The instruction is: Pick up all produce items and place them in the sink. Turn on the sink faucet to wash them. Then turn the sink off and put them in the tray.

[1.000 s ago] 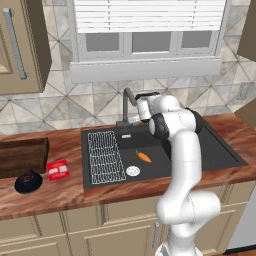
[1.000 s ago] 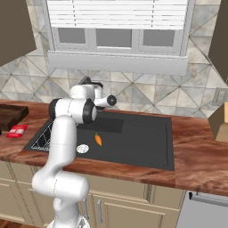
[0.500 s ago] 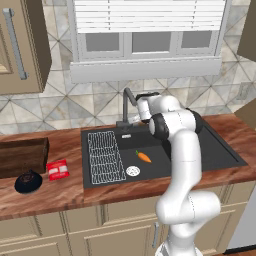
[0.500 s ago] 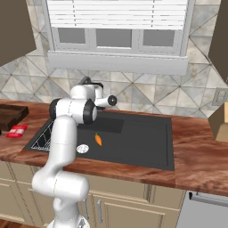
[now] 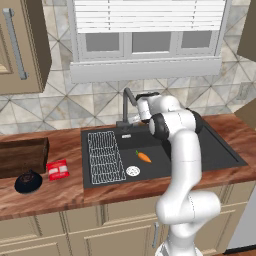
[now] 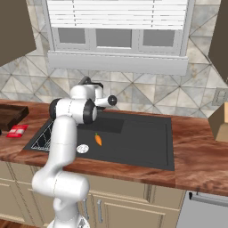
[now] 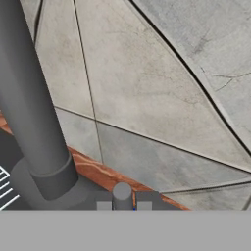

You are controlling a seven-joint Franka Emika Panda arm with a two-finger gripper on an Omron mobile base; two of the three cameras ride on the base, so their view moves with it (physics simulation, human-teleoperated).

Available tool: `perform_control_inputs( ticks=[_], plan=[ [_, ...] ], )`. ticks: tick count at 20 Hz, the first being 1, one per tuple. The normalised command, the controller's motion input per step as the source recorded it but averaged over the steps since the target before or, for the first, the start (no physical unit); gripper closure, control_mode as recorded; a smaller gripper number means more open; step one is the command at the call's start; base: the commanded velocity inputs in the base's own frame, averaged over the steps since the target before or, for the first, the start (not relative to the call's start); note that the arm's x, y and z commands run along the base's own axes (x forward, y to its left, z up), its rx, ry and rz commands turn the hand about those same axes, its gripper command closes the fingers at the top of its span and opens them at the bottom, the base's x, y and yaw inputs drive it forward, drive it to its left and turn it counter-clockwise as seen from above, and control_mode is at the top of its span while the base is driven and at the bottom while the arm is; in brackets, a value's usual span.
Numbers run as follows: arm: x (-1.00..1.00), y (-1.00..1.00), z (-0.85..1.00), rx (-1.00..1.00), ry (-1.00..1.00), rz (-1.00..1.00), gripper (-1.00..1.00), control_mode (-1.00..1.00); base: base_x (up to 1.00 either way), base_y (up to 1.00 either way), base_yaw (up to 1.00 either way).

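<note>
**Arm at the faucet base, carrot lying in the sink**

The white arm reaches over the back edge of the sink [image 5: 220, 150], a matte black recessed basin set in the reddish-brown wooden table [image 5: 75, 187]. The pincer [image 7: 123, 206] is drawn together, its two fingertips side by side with a small round grey knob between and just above them; whether they clamp that knob cannot be told. In the hand view the thick grey stem of the sink faucet [image 7: 29, 112] stands just left of the tips, rising from its collar on a dark base, with the tiled wall behind it. In the left base view the faucet [image 5: 126, 107] stands at the basin's rear rim, touching or just beside the hand.

The one produce item, a small orange carrot [image 5: 144, 157] with a green top, lies flat on the sink floor, near the round silvery drain [image 5: 132, 171] and to the right of the white wire rack [image 5: 105, 156]. In the right base view the carrot [image 6: 98, 139] lies well apart from the hand.

On the table left of the sink lie a flat red packet [image 5: 57, 169] and a small black round dish [image 5: 28, 182]; behind them stands the dark brown wooden tray [image 5: 22, 156].
</note>
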Motion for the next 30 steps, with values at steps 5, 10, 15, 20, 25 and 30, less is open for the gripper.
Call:
perform_control_inputs(
  ticks=[5, 10, 15, 20, 25, 30],
  plan=[
    [0.0, 0.0, 0.0, 0.0, 0.0, 0.0, 1.0, -1.0, 0.0, 0.0, 0.0],
    [0.0, 0.0, 0.0, 0.0, 0.0, 0.0, 1.0, -1.0, 0.0, 0.0, 0.0],
    [0.0, 0.0, 0.0, 0.0, 0.0, 0.0, 1.0, -1.0, 0.0, 0.0, 0.0],
    [0.0, 0.0, 0.0, 0.0, 0.0, 0.0, 1.0, -1.0, 0.0, 0.0, 0.0],
    [0.0, -0.13, -0.04, 0.05, 0.02, 0.0, 1.0, -1.0, 0.0, 0.0, 0.0],
    [0.03, -0.23, -0.08, 0.06, 0.08, 0.0, 1.0, -1.0, 0.0, 0.0, 0.0]
  ],
)
